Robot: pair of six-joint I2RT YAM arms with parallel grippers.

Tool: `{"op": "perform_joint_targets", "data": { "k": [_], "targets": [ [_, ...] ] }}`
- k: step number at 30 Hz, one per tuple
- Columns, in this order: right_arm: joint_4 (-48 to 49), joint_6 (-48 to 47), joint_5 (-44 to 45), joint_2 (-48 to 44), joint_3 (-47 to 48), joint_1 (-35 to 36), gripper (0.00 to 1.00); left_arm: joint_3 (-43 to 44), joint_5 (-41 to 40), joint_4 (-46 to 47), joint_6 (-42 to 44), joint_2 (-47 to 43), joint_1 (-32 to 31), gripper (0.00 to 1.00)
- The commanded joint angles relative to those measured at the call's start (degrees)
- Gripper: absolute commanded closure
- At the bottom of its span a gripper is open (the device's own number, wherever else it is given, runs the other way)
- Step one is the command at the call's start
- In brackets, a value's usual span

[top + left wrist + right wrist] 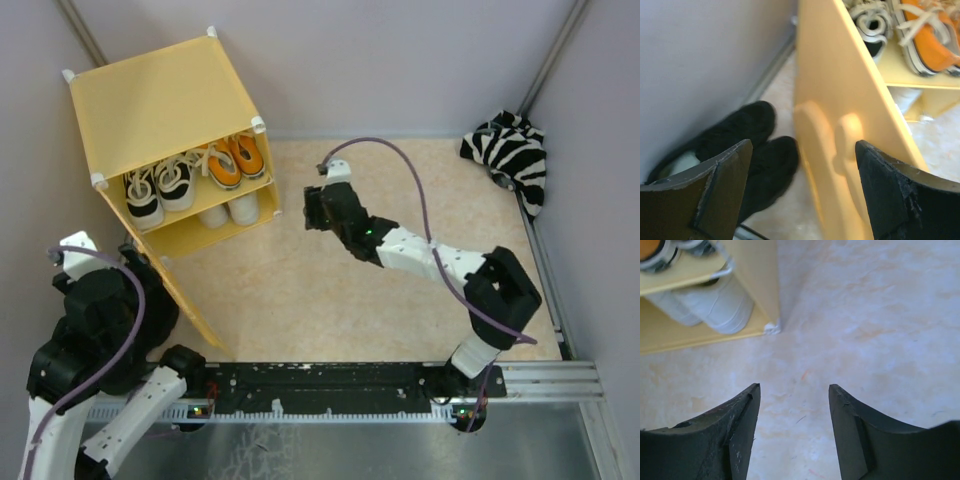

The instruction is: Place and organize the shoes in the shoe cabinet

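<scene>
Standing open, the shoe cabinet (165, 110) holds the black-and-white shoes (158, 188) and orange pair (230, 160) on its shelf, white ones (228, 210) below. Its door (840, 145) swings out toward the near-left, edge-on between the spread fingers of the left gripper (802, 192), the nearer arm. The right gripper (794, 430), also spread and empty, hovers just right of the cabinet.

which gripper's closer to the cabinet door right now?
Left. The left gripper is right at the open cabinet door, jaws open on either side of its embossed face. The right gripper hangs open over the floor, off the shoe cabinet's right corner.
</scene>
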Motion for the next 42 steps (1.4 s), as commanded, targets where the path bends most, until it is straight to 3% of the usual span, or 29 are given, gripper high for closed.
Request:
{"op": "perform_joint_targets", "data": {
  "k": [1,9,12,23,31,42],
  "targets": [
    [-5.6,-0.8,-2.0,-8.9,0.4,-5.1,0.42,-3.7,7.0,8.0,0.2,3.8,-0.3,0.09],
    [-15.4,1.7,-14.3,-16.7,0.0,-12.7,0.38,-12.8,9.8,33.6,5.7,6.0,-0.4,0.07],
    [-19.5,1.2,-14.8,-17.8,0.6,-13.1,0.37,-15.9,11.3,43.4,7.7,7.5,-0.4,0.07],
    [-27.6,1.6,-12.9,-18.9,3.1,-13.2,0.34,-21.2,16.5,62.8,10.0,18.7,-0.3,0.02],
    [-30.0,0.2,-9.9,-22.0,3.6,-13.2,0.33,-20.0,18.0,67.2,12.3,23.1,-0.3,0.01],
    [-30.1,0.8,-7.6,-23.0,4.0,-13.2,0.33,-18.3,21.8,64.3,13.3,23.7,-0.3,0.01]
  ]
}}
